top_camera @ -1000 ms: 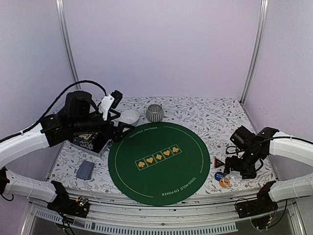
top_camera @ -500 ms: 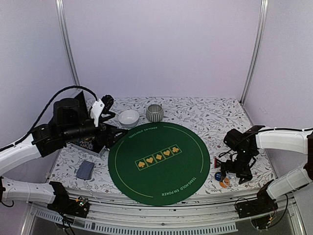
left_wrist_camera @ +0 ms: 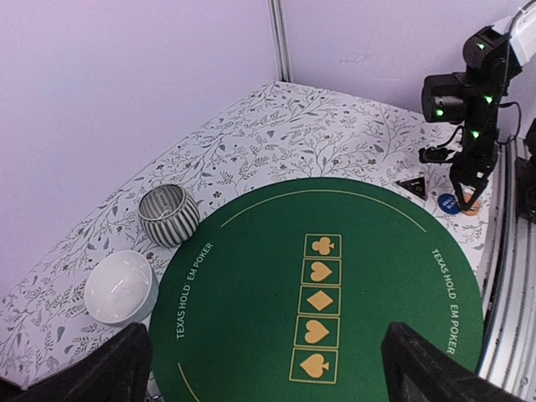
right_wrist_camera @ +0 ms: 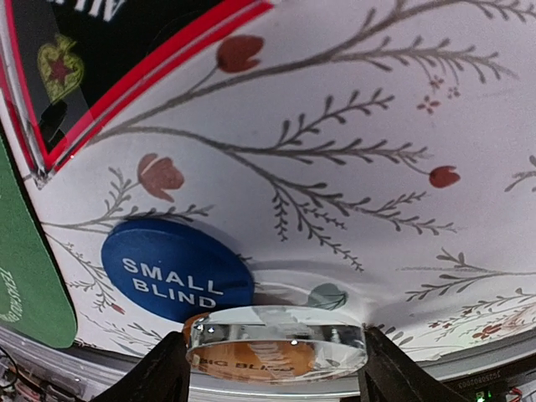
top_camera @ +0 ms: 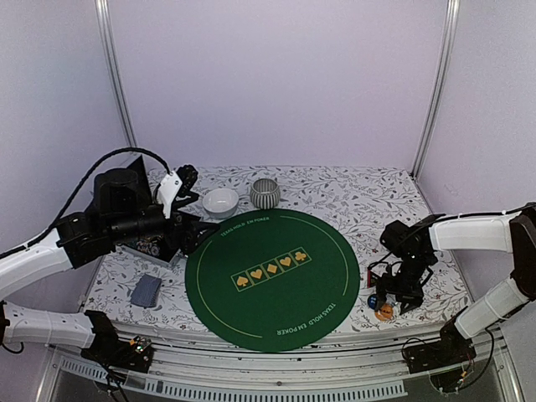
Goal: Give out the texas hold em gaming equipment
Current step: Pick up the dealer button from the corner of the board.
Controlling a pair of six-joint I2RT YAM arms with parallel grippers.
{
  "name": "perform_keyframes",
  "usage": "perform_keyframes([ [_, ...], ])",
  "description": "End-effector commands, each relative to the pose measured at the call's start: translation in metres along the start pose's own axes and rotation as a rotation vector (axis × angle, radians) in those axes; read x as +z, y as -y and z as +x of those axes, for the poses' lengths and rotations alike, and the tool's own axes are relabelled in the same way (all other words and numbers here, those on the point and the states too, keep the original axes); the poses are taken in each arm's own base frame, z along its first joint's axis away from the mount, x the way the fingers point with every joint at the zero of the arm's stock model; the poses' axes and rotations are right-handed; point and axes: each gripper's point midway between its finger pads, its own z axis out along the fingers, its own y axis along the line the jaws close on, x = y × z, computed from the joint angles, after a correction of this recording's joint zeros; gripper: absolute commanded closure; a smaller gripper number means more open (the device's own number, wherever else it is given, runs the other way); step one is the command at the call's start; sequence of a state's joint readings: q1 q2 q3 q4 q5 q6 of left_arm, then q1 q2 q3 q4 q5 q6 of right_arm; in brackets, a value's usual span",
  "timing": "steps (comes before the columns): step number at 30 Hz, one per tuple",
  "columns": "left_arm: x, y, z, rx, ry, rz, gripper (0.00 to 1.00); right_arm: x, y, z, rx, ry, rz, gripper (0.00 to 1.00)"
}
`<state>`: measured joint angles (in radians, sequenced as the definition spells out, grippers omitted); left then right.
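Near the tabletop's point(top_camera: 377, 209) front right corner, the right end effector point(right_wrist_camera: 275, 353) brackets the pale clear button disc point(right_wrist_camera: 276, 335) lying on the orange disc point(right_wrist_camera: 251, 362), clamping not confirmable; judged light, rigid and slick, pinch it across its rim.

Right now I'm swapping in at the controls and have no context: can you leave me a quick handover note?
Left pincer: open, holding nothing, over the mat's left rim.
Right pincer: fingers flank the clear disc on the orange one; grip unclear.
Blue disc and triangle lie beside it; cards lie left of the mat.
Done: nothing dealt onto the mat. Left: everything.
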<state>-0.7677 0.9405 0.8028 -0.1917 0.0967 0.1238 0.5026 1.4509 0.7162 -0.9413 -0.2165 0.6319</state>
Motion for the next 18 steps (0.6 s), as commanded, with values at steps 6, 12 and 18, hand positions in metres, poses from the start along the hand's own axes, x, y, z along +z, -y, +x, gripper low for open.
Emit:
perform_keyframes([
  [6,0.003,0.003,0.002,0.024,0.005,0.010,0.02,-0.017,-0.003,-0.017,-0.006,0.084,0.012,0.42],
  [12,0.002,0.004,0.004,0.028,0.004,0.010,0.02,-0.032,0.001,-0.018,0.000,0.104,0.047,0.58],
  [18,0.002,0.003,0.003,0.030,0.009,0.009,0.02,-0.071,-0.018,-0.032,-0.036,0.177,0.025,0.68],
])
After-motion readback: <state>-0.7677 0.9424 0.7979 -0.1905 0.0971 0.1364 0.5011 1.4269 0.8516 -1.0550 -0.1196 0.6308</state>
